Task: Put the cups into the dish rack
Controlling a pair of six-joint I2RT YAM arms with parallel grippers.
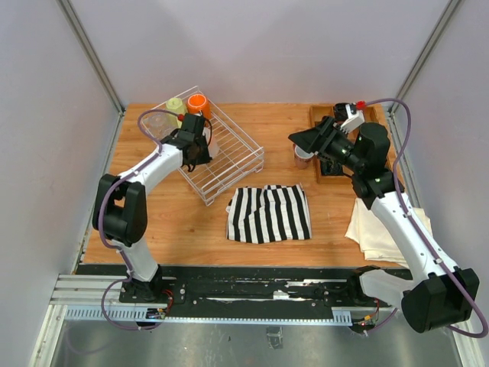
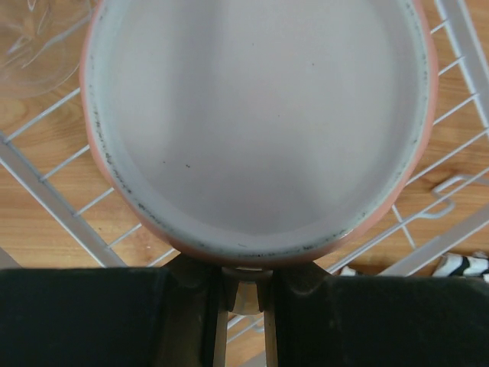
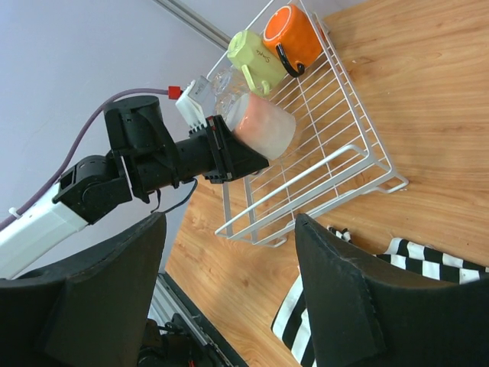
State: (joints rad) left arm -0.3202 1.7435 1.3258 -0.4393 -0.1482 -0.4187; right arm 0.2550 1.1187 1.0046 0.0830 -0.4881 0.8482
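The white wire dish rack [image 1: 238, 163] stands at the back left. An orange mug [image 1: 199, 103], a yellow-green mug [image 1: 176, 105] and a clear glass tumbler [image 1: 158, 122] sit at its far end. My left gripper [image 1: 200, 145] is over the rack, shut on the handle of the pale pink mug [image 2: 260, 130], held just above the grid; the mug also shows in the right wrist view [image 3: 263, 126]. My right gripper [image 1: 306, 140] is open and empty, high above a smaller dusty-pink mug [image 1: 302, 156] beside the wooden tray [image 1: 327, 116]. Its fingers [image 3: 344, 298] frame bare table.
A black-and-white striped cloth [image 1: 269, 214] lies at the table's middle front. A cream cloth [image 1: 382, 228] lies at the right edge under the right arm. Grey walls enclose the table on three sides.
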